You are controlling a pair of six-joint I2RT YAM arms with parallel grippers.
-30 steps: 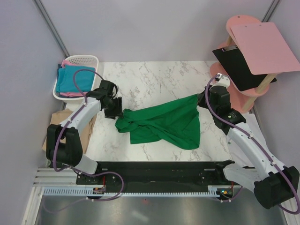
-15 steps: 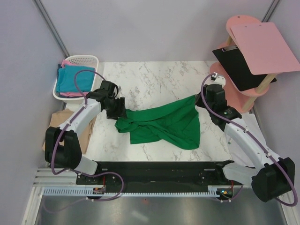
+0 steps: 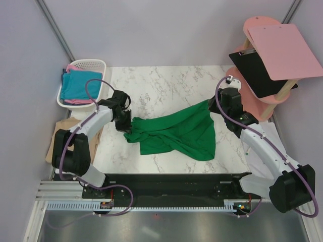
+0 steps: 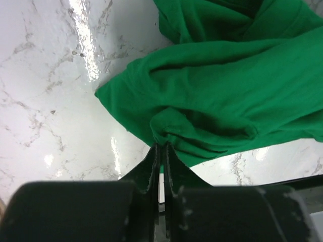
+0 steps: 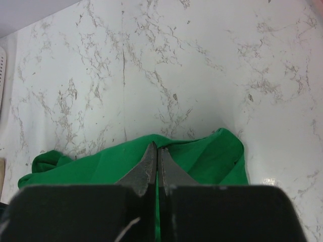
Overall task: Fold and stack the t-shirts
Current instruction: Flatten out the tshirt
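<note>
Nearest, toward the marble desk's [image 3: 166, 85] left side: left fingers [image 4: 156, 152] narrow, nipping a folded edge of the green t-shirt [image 4: 217, 75] — a sliver of green between them. Across the middle, that shirt rumpled, bunched at its left end, flatter toward the near edge, right corner raised. There, right fingers [image 5: 153, 154] pressed together on that corner, cloth to either side of the tips. Off the left edge, a tan piece of cardboard [image 3: 56, 127]. Farther back left, a white basket [image 3: 93, 63] holding a teal-blue t-shirt [image 3: 79, 83] over a pink t-shirt [image 3: 70, 67]. Far right — a black clipboard [image 3: 255, 73] on a pink stand [image 3: 257, 22].
</note>
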